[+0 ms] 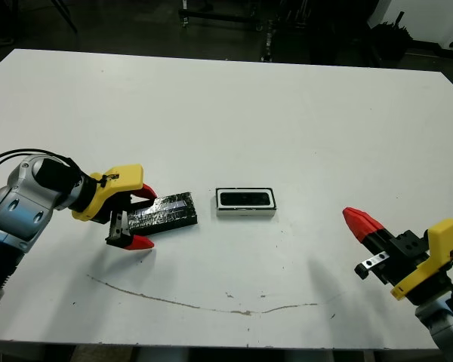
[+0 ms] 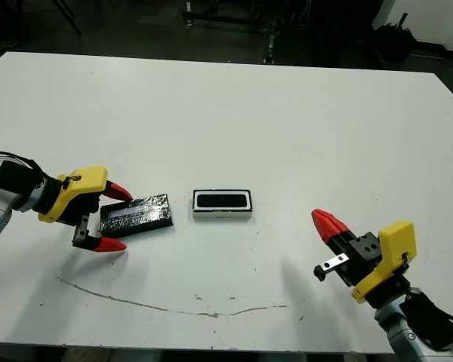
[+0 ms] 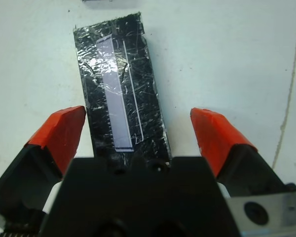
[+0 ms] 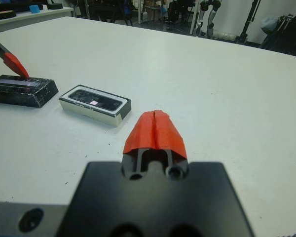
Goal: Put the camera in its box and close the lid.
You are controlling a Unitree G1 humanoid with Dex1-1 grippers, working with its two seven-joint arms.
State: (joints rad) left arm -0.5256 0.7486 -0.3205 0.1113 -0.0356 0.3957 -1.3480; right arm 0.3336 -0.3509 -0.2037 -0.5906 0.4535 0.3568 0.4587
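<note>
Left gripper (image 1: 141, 216) spread wide, straddling the lid's (image 1: 163, 212) left end, not clamped. Camera (image 1: 246, 198) sits in the box (image 1: 246, 212), just right of lid. Right gripper (image 1: 360, 221) pinched together, empty, well off to the right.

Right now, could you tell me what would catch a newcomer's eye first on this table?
Probably the left gripper, its red fingers spread open on either side of the glossy black lid lying flat on the table. Just right of the lid sits the box with the camera already inside. The right gripper waits shut, near the table's right front.
</note>
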